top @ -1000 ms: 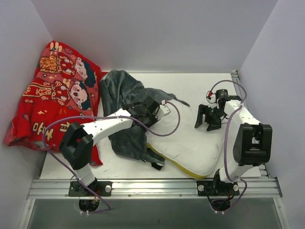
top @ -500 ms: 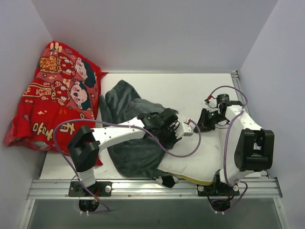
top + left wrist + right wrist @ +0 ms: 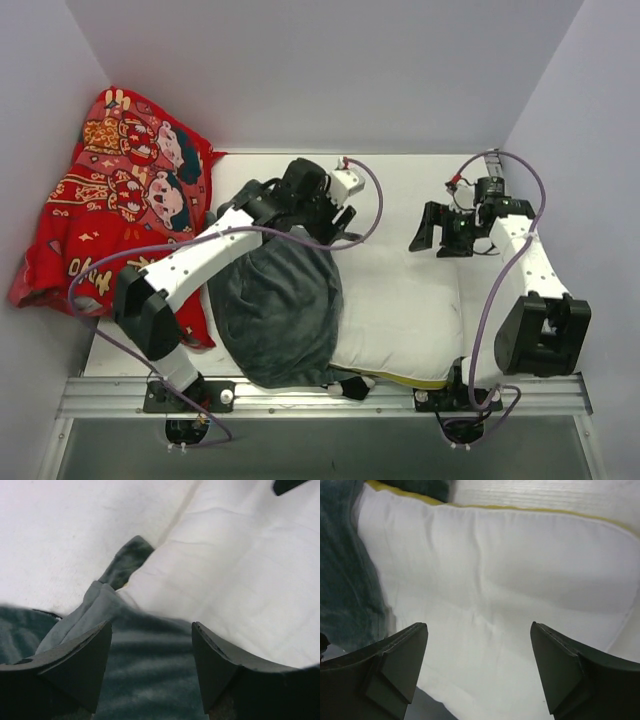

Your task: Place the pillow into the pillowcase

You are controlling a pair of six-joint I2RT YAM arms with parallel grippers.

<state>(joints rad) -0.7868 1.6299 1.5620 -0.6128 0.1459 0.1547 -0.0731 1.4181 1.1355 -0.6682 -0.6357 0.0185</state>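
- The pillow (image 3: pixel 400 310) lies flat on the table (image 3: pixel 400 175), centre-right and nearest the arm bases. Its yellow band (image 3: pixel 400 378) runs along the near edge.
- The pillowcase (image 3: pixel 280 310), grey-blue face up, covers the pillow's left part and bulges there. A small dark corner of it pokes out at the near edge. I cannot tell whether the pillow sits inside the case or only under it.
- From the right wrist, the pillow (image 3: pixel 520 565) fills most of the view. The yellow band (image 3: pixel 495 507) is at the top and the pillowcase (image 3: pixel 345 555) is along the left side.
- The right gripper (image 3: pixel 479 627) is spread wide with nothing between its fingers.
- From above, the right gripper (image 3: pixel 432 240) hangs over the pillow's far right corner, well apart from the left one.
- The left gripper (image 3: pixel 335 225) is over the far edge of the pillowcase, where the grey cloth meets the white pillow.
- From its own wrist, the left gripper (image 3: pixel 151 627) has its fingers apart and holds nothing. Grey pillowcase (image 3: pixel 150 685) lies below them, with the pillow (image 3: pixel 240 580) beyond. A twisted strip of the case runs onto the bare table (image 3: pixel 75 530).
- A red cloth (image 3: pixel 120 190) is heaped in the far left corner against the wall. Its near side is beside the pillowcase.
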